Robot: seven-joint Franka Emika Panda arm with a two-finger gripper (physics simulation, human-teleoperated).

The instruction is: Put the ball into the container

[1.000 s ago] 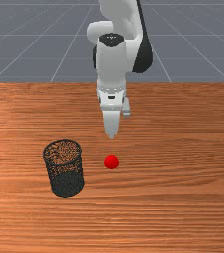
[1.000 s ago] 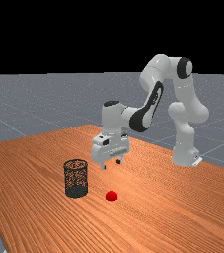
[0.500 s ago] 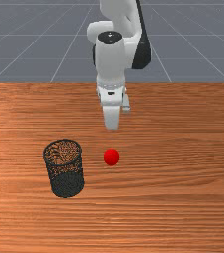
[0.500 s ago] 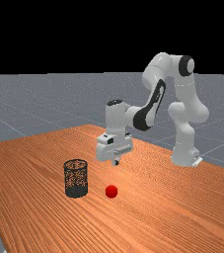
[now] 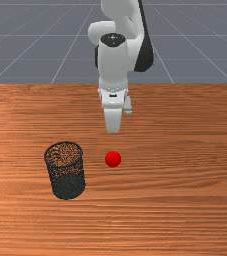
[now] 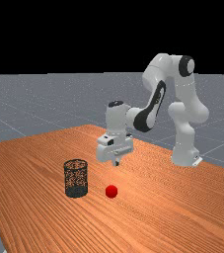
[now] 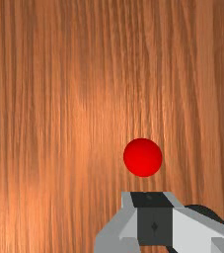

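In the far view my gripper (image 6: 116, 163) hangs above the table with its fingertips together and nothing held. The front view has the hand (image 5: 113, 127) over the table, on the arm's side of the red ball (image 5: 113, 159). That ball (image 6: 111, 191) rests on the wood, lower than the fingertips and apart from them. A black mesh container (image 5: 68, 187) stands upright to the ball's left in the front view. Seen from the wrist, the closed fingers (image 7: 154, 227) are beside the ball (image 7: 142, 157) and higher than it.
The orange-brown wooden table (image 5: 185, 200) stretches around the ball and container. In the far view the mesh container's rim (image 6: 76, 162) stands at about the height of my fingertips in the picture, to their left.
Over the last second my fingers have closed on nothing and the hand has drawn back slightly toward the arm's base. The ball, half sunk in the table before, now shows whole on top.
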